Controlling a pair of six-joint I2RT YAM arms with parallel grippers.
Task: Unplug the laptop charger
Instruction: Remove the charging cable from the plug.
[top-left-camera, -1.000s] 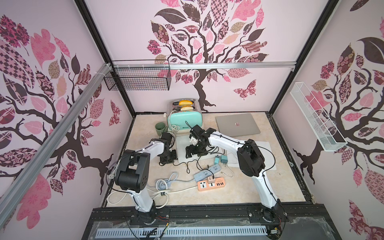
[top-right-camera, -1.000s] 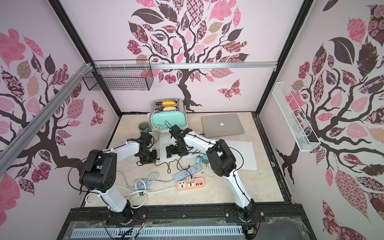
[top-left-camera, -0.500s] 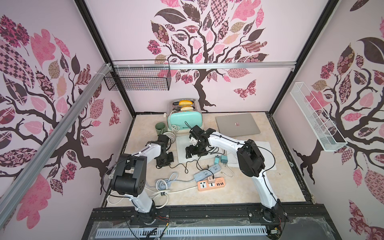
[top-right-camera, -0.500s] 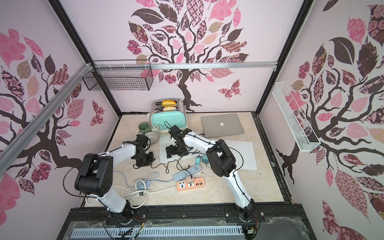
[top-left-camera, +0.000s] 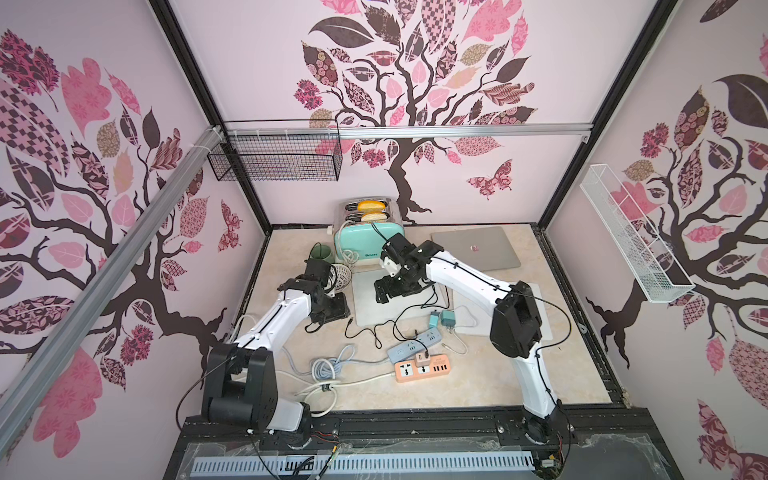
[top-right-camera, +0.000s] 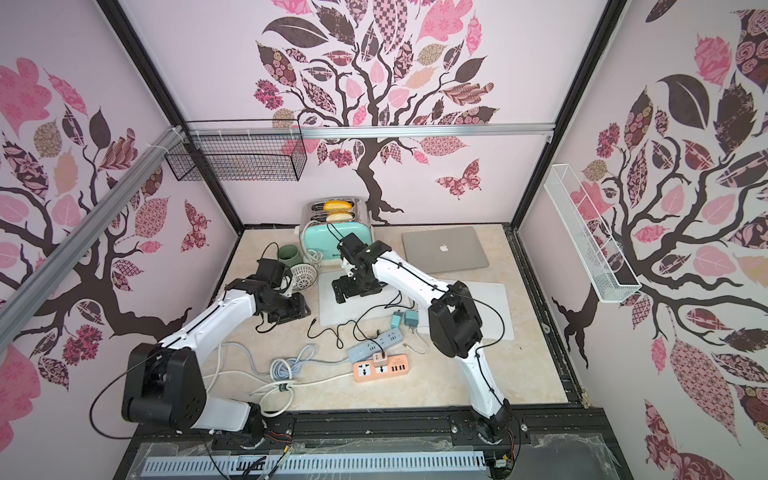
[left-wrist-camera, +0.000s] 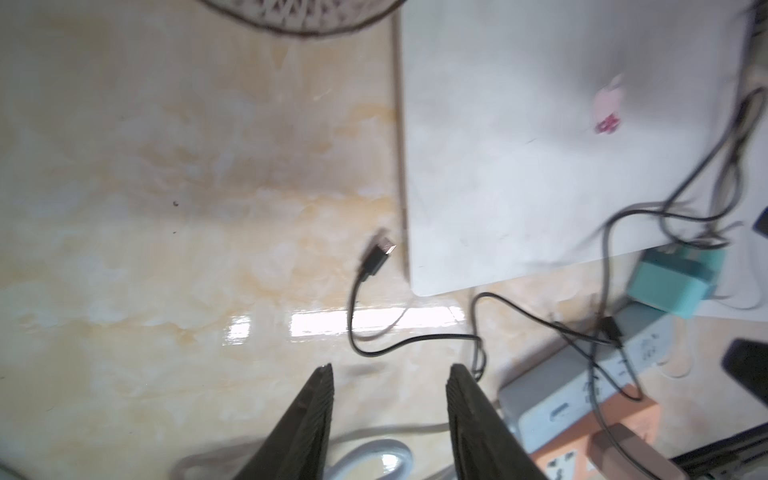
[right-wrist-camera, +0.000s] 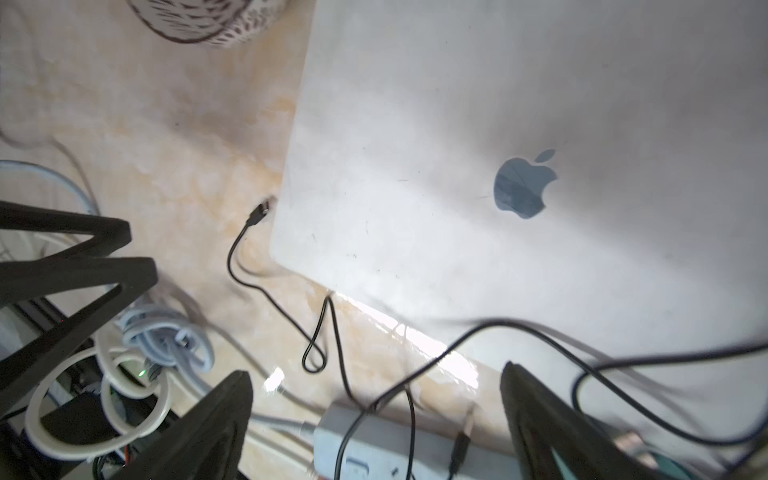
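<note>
The charger plug (left-wrist-camera: 378, 253) lies unplugged on the table (left-wrist-camera: 166, 166), just left of the white laptop (left-wrist-camera: 540, 145) at its near-left corner. The left gripper (left-wrist-camera: 390, 370) hangs just left of the plug, jaws parted and empty. The right gripper (right-wrist-camera: 376, 370) gapes wide above the white laptop, holding nothing.

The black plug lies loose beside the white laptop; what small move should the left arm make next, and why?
Probably raise the left gripper up and away from the table. The black plug lies bare on the table beside the white laptop, not inserted, and the jaws stand open on nothing, so the unplugging looks done.
</note>
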